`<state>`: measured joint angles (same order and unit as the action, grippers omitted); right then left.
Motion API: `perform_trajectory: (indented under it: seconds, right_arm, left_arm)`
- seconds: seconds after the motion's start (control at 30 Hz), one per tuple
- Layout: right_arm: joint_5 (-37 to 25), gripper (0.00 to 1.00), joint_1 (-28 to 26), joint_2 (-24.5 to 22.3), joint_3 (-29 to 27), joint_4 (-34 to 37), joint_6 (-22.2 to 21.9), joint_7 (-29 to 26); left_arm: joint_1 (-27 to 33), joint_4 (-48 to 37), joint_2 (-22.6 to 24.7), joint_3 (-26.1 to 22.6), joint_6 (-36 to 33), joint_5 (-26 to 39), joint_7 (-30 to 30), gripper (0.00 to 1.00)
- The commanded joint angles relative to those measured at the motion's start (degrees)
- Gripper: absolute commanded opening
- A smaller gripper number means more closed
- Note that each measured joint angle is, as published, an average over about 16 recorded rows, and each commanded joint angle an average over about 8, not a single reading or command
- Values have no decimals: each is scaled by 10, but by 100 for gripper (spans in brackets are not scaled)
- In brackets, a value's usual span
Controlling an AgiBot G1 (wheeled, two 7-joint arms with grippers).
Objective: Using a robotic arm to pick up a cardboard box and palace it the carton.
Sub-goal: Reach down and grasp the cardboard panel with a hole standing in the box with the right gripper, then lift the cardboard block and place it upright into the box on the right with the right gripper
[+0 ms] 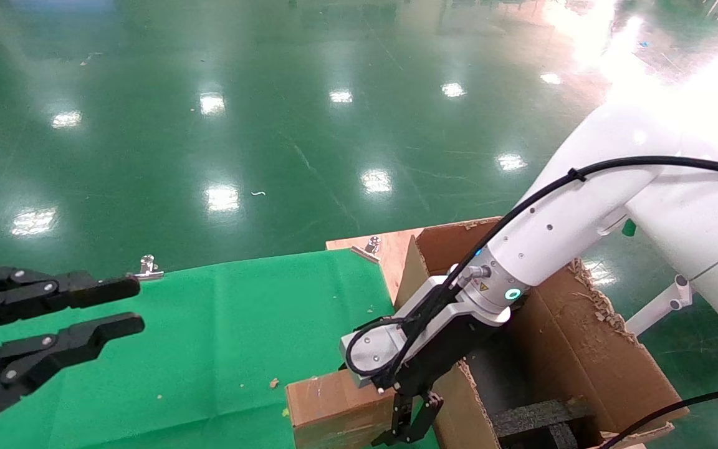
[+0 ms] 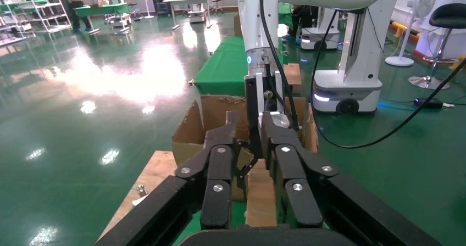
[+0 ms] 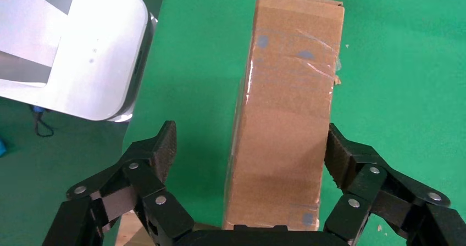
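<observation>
The small brown cardboard box (image 1: 328,402) lies on the green cloth by the table's near edge, next to the carton's left wall. It also shows in the right wrist view (image 3: 286,119) and the left wrist view (image 2: 261,196). My right gripper (image 1: 410,424), on the white arm with the teal ring, points down over the box's right end. It is open (image 3: 250,144), with one jaw on each side of the box; the left pad stands clear of it. The large carton (image 1: 589,349) stands to the right. My left gripper (image 1: 138,305) is nearly closed and empty at the far left.
The green cloth (image 1: 209,337) covers the table. A wooden board (image 1: 390,249) with metal clips (image 1: 147,267) marks its far edge. Black foam inserts (image 1: 540,415) lie inside the carton. The carton's flaps are ragged. The glossy green floor lies beyond.
</observation>
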<state>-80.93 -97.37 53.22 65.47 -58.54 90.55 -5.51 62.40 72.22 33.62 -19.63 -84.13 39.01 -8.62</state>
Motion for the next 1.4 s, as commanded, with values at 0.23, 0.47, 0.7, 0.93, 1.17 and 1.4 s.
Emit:
perform_trajectory:
  seconds: [0.23,0.47,0.7,0.93,1.17,1.4]
  right_arm:
    - [0,0,2,-2,-5,-2,0,-2]
    - [1,0,3,-3,-7,-3,-1,-3]
    - [1,0,4,-3,-8,-3,-1,-3]
    - [1,0,4,-4,-7,-3,-2,-4]
    - [34,0,-25,-15,-6,14,0,-12]
    - [94,0,-116,-32,14,48,8,-6]
  left_arm:
    - [0,0,0,0,0,0,0,100]
    - [0,0,0,0,0,0,0,100]
    - [0,0,0,0,0,0,0,100]
    - [0,0,0,0,0,0,0,100]
    - [0,0,0,0,0,0,0,100]
    - [0,0,0,0,0,0,0,100]
